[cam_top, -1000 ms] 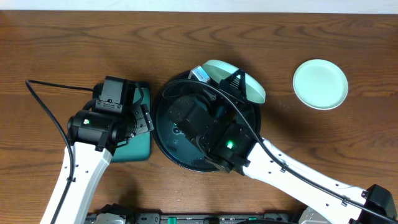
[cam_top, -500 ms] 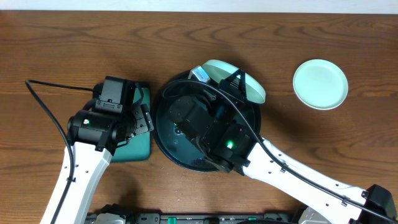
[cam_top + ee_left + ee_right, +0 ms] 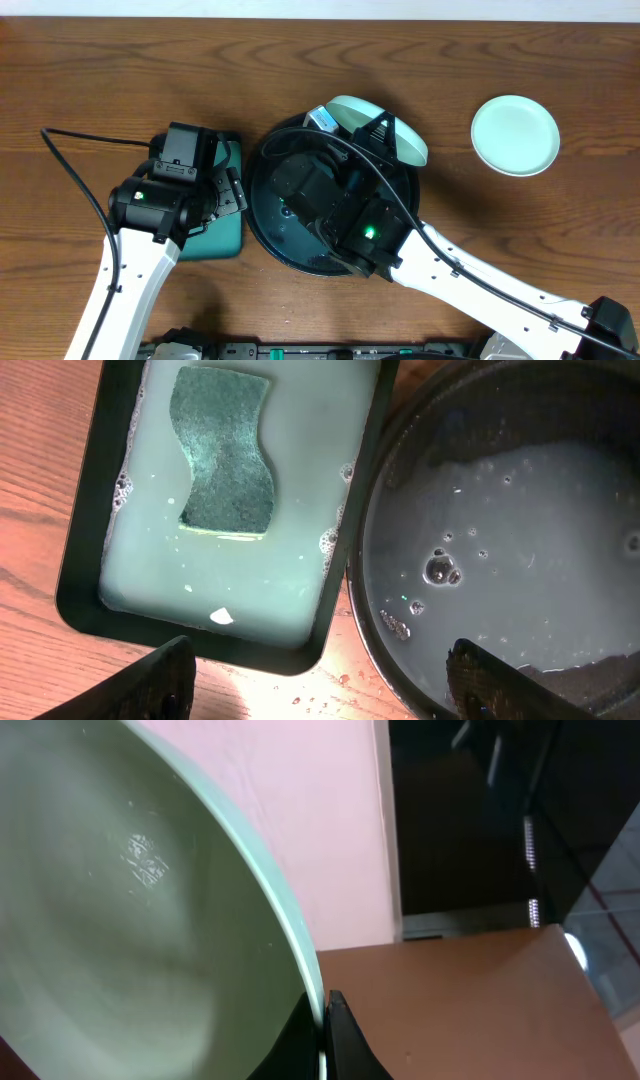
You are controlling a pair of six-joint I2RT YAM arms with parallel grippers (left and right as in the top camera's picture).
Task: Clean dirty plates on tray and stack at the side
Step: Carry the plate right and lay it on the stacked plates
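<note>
Mint plate (image 3: 408, 142) sits tilted at the far-right rim of the tray (image 3: 268, 232), edge pinched in your right hand (image 3: 322, 1030). Second plate (image 3: 515, 135) lies on the counter (image 3: 100, 60) further right, so that arm's nearer; left hand (image 3: 320, 680) is released.

You see one mint plate (image 3: 515, 135) flat right of the wet black tray (image 3: 266, 222), a second plate (image 3: 405, 140) tilted over its rim.

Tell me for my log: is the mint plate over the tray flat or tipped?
Tipped: the mint plate slants steeply, rim pinched in the right tool.
</note>
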